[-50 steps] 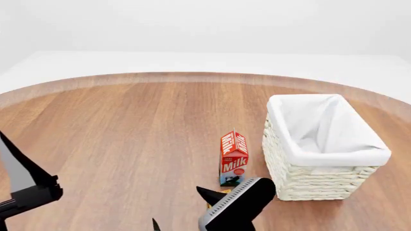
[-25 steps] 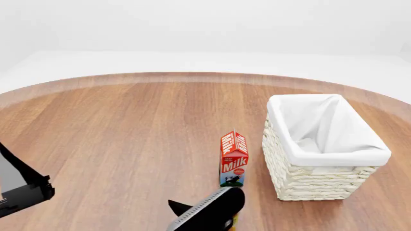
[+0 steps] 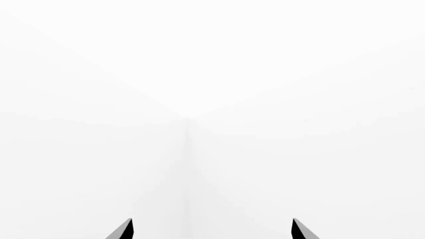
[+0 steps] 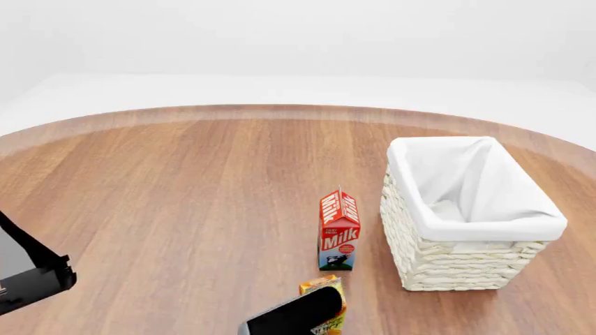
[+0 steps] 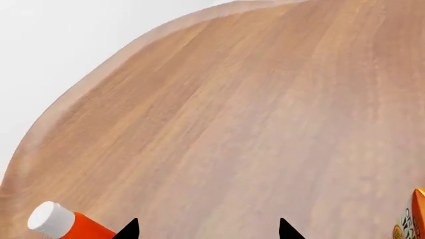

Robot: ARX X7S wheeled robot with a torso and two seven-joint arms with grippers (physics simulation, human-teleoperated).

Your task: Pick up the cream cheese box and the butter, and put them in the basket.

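Observation:
The white wicker basket (image 4: 465, 262) with its white cloth liner stands on the right of the round wooden table (image 4: 186, 195). The cream cheese box and the butter show in no view. My right gripper (image 5: 207, 231) is open and empty, low over bare wood. In the head view only its dark arm (image 4: 293, 317) shows, at the bottom edge. My left gripper (image 3: 211, 230) is open and empty and faces blank white. Its arm (image 4: 33, 276) is at the lower left of the head view.
A red milk carton (image 4: 338, 230) stands just left of the basket. An orange carton (image 4: 322, 285) stands in front of it, partly behind my right arm, and shows at the edge of the right wrist view (image 5: 415, 219). A red-orange thing with a white cap (image 5: 59, 221) lies near the right fingertips.
My right arm has dropped down and to the left in the head view, uncovering the orange carton. My left arm has sunk slightly.

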